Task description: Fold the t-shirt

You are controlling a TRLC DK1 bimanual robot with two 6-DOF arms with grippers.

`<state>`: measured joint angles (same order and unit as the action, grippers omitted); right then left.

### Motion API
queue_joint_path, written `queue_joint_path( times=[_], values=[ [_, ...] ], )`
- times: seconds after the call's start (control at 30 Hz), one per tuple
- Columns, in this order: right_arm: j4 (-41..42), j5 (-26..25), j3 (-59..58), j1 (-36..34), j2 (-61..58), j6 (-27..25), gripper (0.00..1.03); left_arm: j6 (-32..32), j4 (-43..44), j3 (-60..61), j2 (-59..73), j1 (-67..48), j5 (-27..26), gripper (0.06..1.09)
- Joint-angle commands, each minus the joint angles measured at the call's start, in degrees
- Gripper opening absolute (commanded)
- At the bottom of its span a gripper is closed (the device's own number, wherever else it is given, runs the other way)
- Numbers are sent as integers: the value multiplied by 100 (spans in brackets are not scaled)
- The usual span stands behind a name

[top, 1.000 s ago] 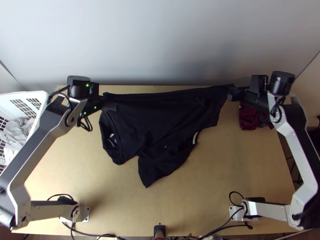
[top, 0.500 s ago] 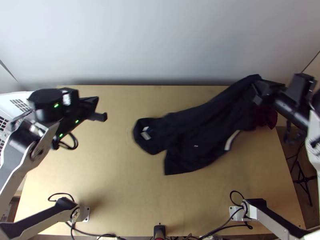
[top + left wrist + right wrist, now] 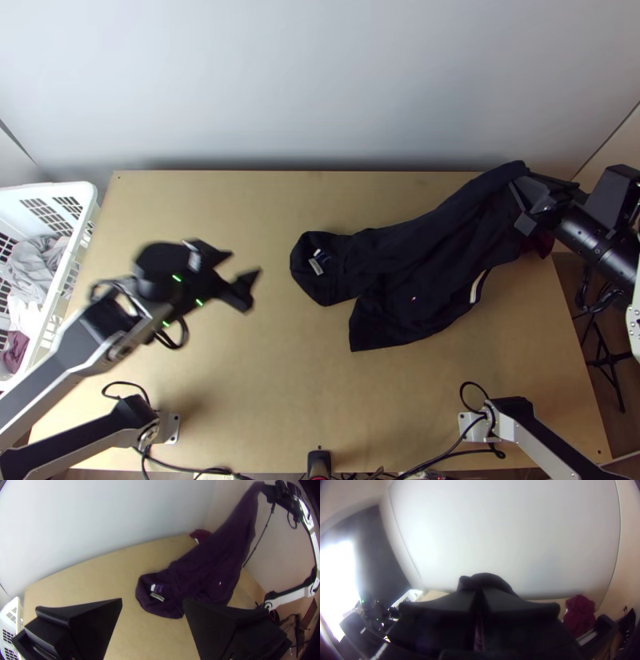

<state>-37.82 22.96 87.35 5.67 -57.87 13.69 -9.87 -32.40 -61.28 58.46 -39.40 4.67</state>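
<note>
"One dark t-shirt (image 3: 416,256) slants over the right half of the table (image 3: 280,400) in the top view. How does it lie?"

"Bunched and unfolded: one end is raised near the table's far right corner, and the end with the white label (image 3: 315,266) rests close to the table's middle."

"What has hold of the raised end?"

"The right claw (image 3: 520,196). The left claw (image 3: 245,266) hangs over the table's left half, its fingers well apart with nothing between them. A white basket (image 3: 86,192) with clothes (image 3: 34,264) in it stands at the table's left edge."

"And the left wrist view?"

"The same wide gap between the left claw's fingers. Beyond them, the t-shirt rises from the table to the right claw, held up above the tabletop. A dark red cloth (image 3: 200,535) sits at the table's far edge, behind the t-shirt."

"Is the right claw's grip clear in the right wrist view?"

"Yes, its fingers are pressed together on the t-shirt, with a rounded hump of fabric standing up just past the tips. The dark red cloth is near the table's far edge there too."
</note>
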Motion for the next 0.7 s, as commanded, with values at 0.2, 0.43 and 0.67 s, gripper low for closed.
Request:
queue_joint_path(
  times=[0.2,0.43,0.67],
  values=[
    [-6,-81,-368,206,206,63,3,213,1773,1276,1300,-1096,-1,101],
    [-15,-108,-535,206,320,-69,3,126,2353,634,2653,-1123,-27,101],
    [-23,-116,-667,215,496,-16,3,73,2361,-526,3963,-1140,-115,102]
  ],
)
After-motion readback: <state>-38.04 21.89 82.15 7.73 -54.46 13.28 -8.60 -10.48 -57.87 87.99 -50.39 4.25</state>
